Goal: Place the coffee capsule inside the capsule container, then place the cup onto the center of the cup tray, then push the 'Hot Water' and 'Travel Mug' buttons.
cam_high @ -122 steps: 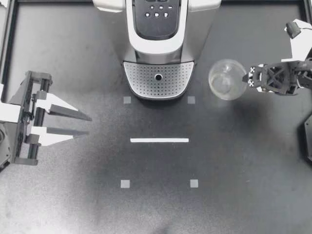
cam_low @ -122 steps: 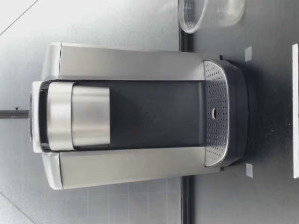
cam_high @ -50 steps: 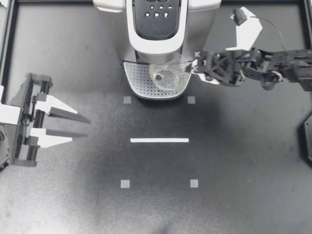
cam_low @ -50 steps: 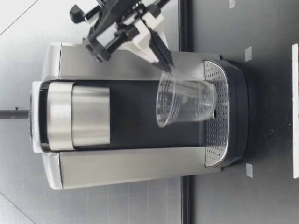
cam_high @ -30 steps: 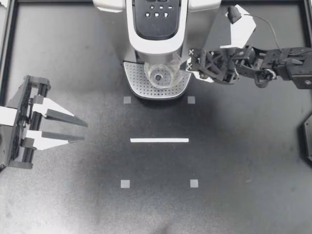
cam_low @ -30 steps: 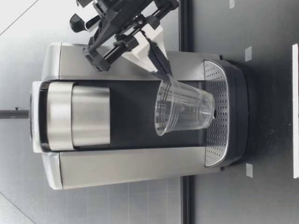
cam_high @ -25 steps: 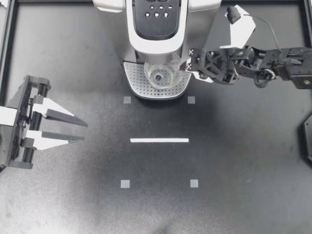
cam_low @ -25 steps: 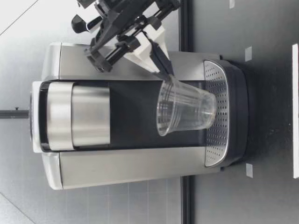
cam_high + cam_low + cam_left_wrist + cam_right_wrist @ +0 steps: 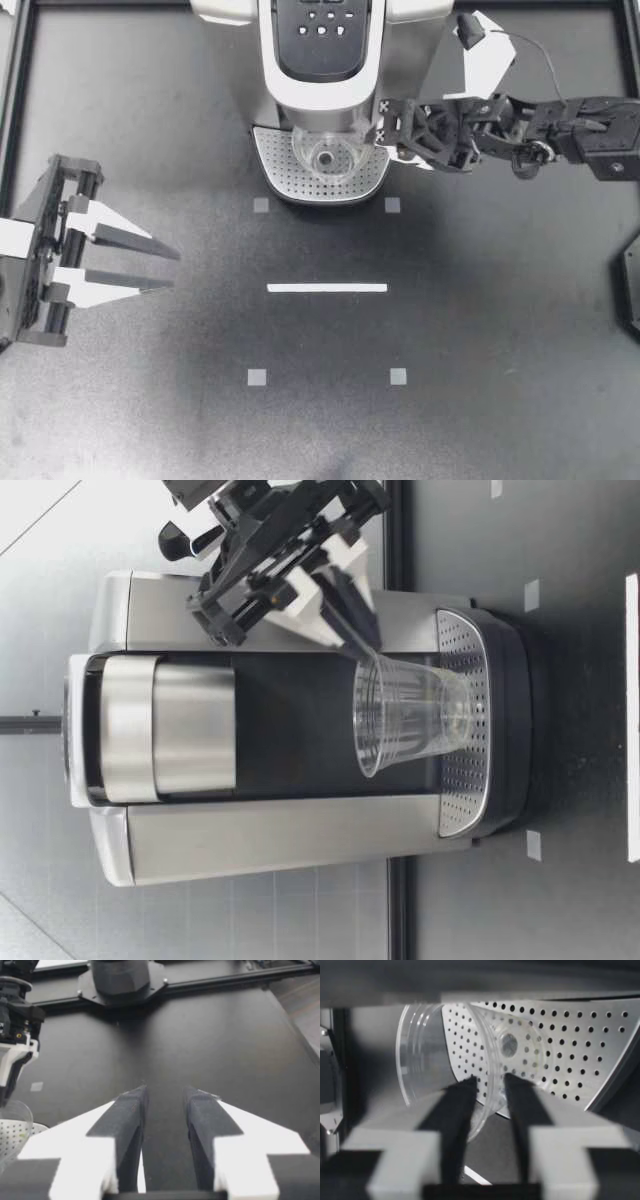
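2 R fingers (image 9: 390, 150) open around cup (image 9: 325, 155) rim, arm outstretched.

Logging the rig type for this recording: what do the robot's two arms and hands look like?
My left hand and my right hand both have white finger bases tapering into dark, pointed fingers. The left one sits on a black slotted frame. The right arm is a black open lattice with a white bracket, a thin cable and a small black-and-white checker mark.

Right gripper (image 9: 380, 132) opening; left gripper (image 9: 175, 270) (agape)
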Controlling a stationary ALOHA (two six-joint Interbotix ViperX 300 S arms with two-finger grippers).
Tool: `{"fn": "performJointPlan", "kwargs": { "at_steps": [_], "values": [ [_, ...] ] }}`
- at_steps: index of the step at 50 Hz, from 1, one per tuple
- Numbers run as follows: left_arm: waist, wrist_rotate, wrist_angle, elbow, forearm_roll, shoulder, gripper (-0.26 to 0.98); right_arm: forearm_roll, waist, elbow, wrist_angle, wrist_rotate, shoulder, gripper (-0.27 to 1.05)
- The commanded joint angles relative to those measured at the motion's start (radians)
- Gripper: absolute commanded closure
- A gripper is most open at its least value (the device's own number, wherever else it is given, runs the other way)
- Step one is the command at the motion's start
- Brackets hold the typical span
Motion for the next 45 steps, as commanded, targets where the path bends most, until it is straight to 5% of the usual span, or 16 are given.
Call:
{"fn": "performJointPlan", "kwargs": {
  "at_steps": [1, 14, 29, 35, 45],
  "values": [
    [0.000, 0.000, -0.008, -0.012, -0.002, -0.003, 0.42, 0.000, 0.003, -0.023, -0.009, -0.002, -0.017, 0.30],
    [0.000, 0.000, -0.009, -0.012, -0.002, -0.006, 0.42, 0.000, 0.003, -0.005, -0.005, -0.003, -0.048, 0.27],
    [0.009, -0.002, -0.006, -0.017, -0.012, -0.002, 0.42, -0.075, 0.005, 0.143, 0.028, -0.018, -0.209, 0.27],
    [0.040, -0.002, -0.017, -0.021, -0.051, 0.008, 0.42, -0.175, 0.012, 0.192, 0.017, -0.032, -0.288, 0.27],
    [0.101, -0.002, -0.121, -0.025, -0.149, 0.061, 0.42, -0.483, 0.095, 0.235, -0.114, -0.138, -0.390, 0.27]
  ]
}}
